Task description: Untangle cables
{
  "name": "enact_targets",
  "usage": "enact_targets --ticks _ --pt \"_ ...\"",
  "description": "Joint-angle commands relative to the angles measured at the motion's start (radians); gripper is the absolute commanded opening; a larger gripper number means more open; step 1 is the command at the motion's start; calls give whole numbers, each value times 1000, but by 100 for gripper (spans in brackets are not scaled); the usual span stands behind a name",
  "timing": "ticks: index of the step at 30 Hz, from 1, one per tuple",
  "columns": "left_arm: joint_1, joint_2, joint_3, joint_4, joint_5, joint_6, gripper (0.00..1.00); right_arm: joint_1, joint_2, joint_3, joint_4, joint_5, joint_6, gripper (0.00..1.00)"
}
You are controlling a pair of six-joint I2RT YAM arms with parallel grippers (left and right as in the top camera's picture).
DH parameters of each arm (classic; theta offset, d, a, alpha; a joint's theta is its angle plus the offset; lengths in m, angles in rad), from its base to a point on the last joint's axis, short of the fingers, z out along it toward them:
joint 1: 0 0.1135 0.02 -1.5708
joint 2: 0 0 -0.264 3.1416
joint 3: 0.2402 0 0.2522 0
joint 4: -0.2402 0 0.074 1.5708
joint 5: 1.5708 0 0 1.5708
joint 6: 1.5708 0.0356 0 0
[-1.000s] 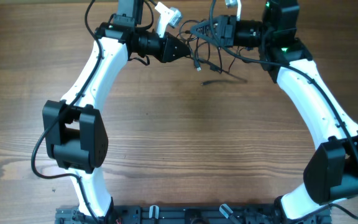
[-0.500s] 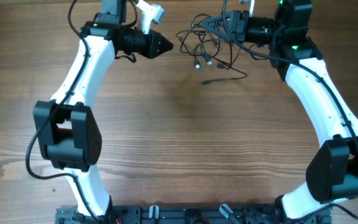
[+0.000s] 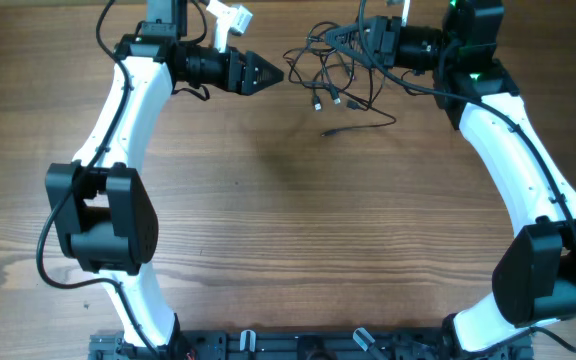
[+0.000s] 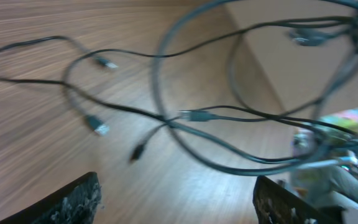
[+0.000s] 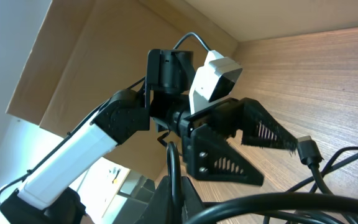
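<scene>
The cables (image 3: pixel 333 75) formed a loose black tangle at the far edge of the table (image 3: pixel 288 220), between the 2 grippers and nearer the right one. Their upper loops bunched at the right gripper (image 3: pixel 360 45), whose fingers were pressed together on the strands. From there several loops drooped toward the wood. 2 small plug ends (image 3: pixel 318 103) hung side by side at the tangle's lower left, and 1 thin strand (image 3: pixel 358 126) hung above the table just nearer the camera.

From the left wrist view the cables (image 4: pixel 191 116) crossed one another in wide blurred curves above the wood grain, with several plug ends showing. The left gripper (image 4: pixel 176 180) framed them from below, its 2 fingers spread wide and nothing between them.

In the overhead view the left gripper (image 3: pixel 273 72) pointed at the tangle from the left, just short of it and touching no strand.

The right wrist view showed thick curves of cable (image 5: pixel 316 163) close to the lens. Beyond them the left gripper (image 5: pixel 277 163) faced the camera with its jaws parted.
</scene>
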Motion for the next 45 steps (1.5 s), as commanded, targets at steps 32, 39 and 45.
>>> enact_targets --ticks 32,39,45 --pt "-87 -13 -8 -30 -167 161 59 -20 -37 24 118 -74 101 5" --pt "-19 -90 -8 -69 -90 257 60 -37 -37 24 118 -80 104 5" --pt "-23 -104 -8 -195 -35 475 62 -37 -37 24 126 -82 126 4"
